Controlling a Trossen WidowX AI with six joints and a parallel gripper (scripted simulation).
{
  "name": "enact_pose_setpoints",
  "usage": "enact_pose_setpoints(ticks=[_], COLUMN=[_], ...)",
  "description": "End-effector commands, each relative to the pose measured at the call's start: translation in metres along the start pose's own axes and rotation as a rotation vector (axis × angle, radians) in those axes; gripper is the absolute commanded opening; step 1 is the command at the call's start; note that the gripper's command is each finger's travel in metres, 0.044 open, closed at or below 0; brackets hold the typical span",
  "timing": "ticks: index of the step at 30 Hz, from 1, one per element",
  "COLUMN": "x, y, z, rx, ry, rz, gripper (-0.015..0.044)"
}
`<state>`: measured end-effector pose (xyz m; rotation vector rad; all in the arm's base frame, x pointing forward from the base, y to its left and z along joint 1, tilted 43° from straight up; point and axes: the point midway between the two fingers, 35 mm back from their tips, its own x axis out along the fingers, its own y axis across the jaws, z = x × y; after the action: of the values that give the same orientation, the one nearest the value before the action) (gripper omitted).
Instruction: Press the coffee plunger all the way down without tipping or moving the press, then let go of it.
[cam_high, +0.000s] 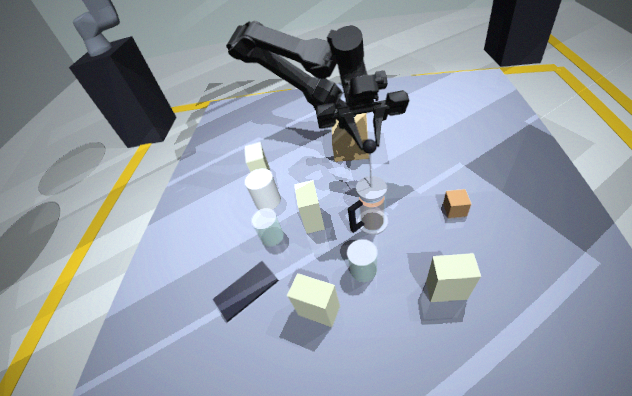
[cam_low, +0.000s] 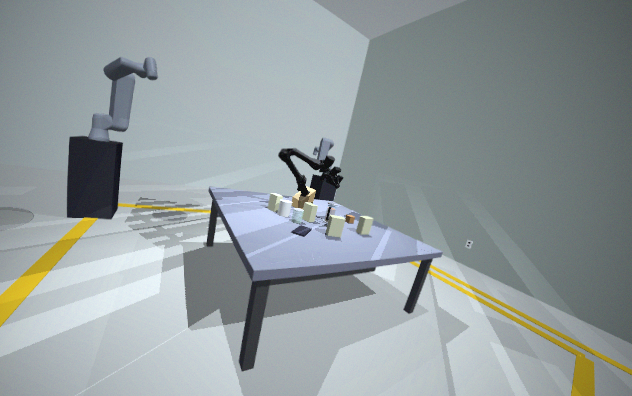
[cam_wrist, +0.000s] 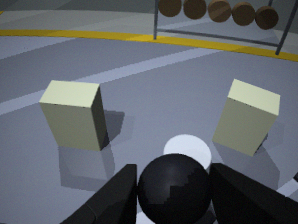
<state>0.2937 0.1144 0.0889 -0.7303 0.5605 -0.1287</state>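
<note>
Claw (cam_wrist: 174, 192) first: it is squeezed onto the black knob (cam_wrist: 174, 189) at the top of the plunger. In the wrist view one dark finger (cam_wrist: 116, 212) sits on the left side of the ball and the other sits on the right side, both touching it.

From the top view I see the knob (cam_high: 369, 146) high up on its thin rod (cam_high: 370, 170). The rod goes down into the lid of the press (cam_high: 372, 210). The press stands straight up near the middle of the table (cam_high: 500, 310), with its black handle (cam_high: 354, 219) pointing left. A tall pale block (cam_high: 309, 206) is just beside it on that side. A white cup (cam_high: 362, 259) is near it in front, and an orange cube (cam_high: 456, 203) sits off to the right. A tan box (cam_high: 350, 137) is behind my claw.

So I think the first part is done: I have hold of the knob. The big part is not done yet, because the rod sticks far out of the lid. I must push straight down until the knob comes close to the lid. I think a crooked push could tip the press or slide it into the pale block. Last of all, I must open my claw and let go.
</note>
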Motion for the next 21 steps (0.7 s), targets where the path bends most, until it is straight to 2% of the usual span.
enact_pose_setpoints(ticks=[1,21], x=[0.002,0.024], y=[0.001,0.006], z=[-0.002,-0.026], rx=[-0.003,-0.001], ry=[0.000,0.006], rz=[0.001,0.005], gripper=[0.0119,0.0119])
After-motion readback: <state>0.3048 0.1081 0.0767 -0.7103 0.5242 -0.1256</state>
